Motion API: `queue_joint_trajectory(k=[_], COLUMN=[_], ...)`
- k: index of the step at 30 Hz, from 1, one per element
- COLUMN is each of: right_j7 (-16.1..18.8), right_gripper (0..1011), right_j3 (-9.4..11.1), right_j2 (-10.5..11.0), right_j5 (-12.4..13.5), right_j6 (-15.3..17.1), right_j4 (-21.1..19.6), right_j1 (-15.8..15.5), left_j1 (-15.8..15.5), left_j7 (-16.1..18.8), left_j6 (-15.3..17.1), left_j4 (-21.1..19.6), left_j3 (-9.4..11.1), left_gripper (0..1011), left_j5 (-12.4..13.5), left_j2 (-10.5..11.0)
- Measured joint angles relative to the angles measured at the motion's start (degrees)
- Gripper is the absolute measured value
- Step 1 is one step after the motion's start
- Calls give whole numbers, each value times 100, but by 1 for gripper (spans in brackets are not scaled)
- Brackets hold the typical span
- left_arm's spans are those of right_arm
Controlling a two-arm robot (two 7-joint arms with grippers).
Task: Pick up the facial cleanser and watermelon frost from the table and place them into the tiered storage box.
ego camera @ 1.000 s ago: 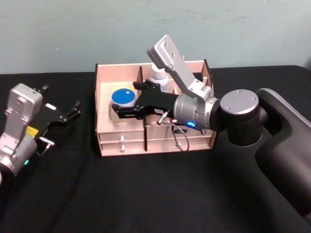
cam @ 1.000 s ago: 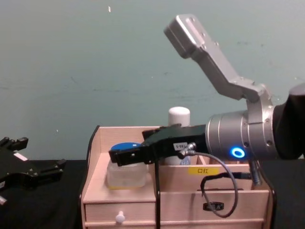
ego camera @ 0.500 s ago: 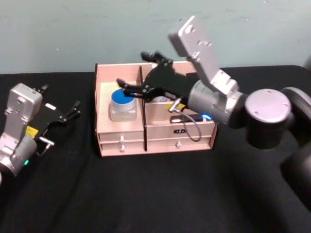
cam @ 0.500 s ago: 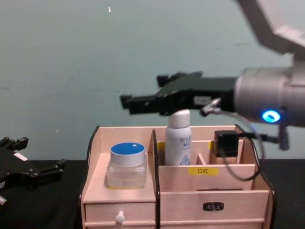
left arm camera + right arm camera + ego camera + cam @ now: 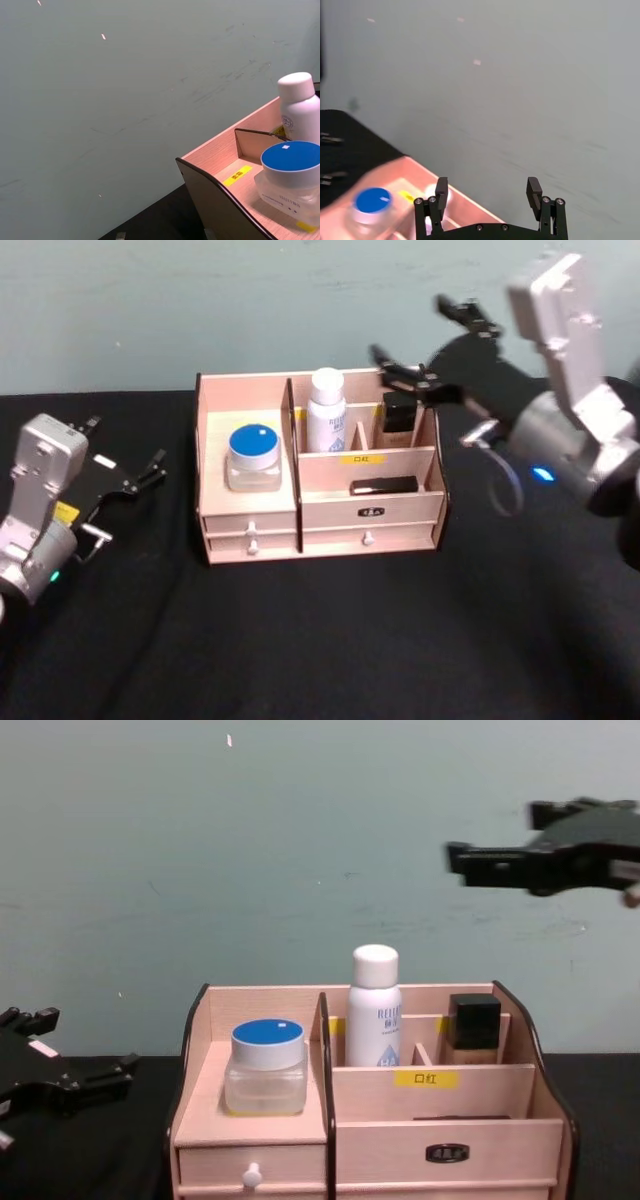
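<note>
Black cloth [image 5: 300,640] covers the table, with a pale green wall [image 5: 200,840] behind. On it stands the box [image 5: 250,530], and both task items are now inside.

A second ago the right claw [image 5: 437,352] was down over the box's left tier with its fingers around the blue-lidded jar [image 5: 251,455]; half a second ago it had let go and was rising. Now it hangs high, up and to the right of the box, fingers spread and empty (the right wrist view shows both fingers [image 5: 441,192] parted with nothing between them). I judge the last placement done and the arm on its way back, so little of the task seems left.

The jar sits well below and to the left of that claw, upright on the left tier, clear-bodied with a blue lid. Beside it, past the dark divider, the white bottle [image 5: 326,410] stands upright in a rear compartment, capped, with blue print on its front. Which of the two is the cleanser and which the watermelon frost I cannot tell.

The left claw [image 5: 125,478] is held still above the cloth, well to the left of the box, fingers apart and holding nothing.
</note>
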Motion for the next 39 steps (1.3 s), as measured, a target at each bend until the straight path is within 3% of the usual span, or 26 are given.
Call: queue_joint_trajectory(k=[7,16,27,39], right_j7=[-318,-464,-493,-490], right_gripper=[1002,1002,1002,1002], right_j3=[599,1013,1096,1087], right_j2=[58,-86,-251,-236], right_j5=[-28,16,-109,-110], right_j6=[-103,-223,-184,-179], right_j4=[-36,358,1063,1002], right_j1=[-517,-834,-866,-859], left_j1=[0,0,0,0], left_j7=[0,0,0,0], left_j6=[0,0,0,0], left_j4=[0,0,0,0], left_j3=[0,0,0,0], left_gripper=[1010,1010,1010,1010], left_j5=[0,0,0,0], left_j2=[0,0,0,0])
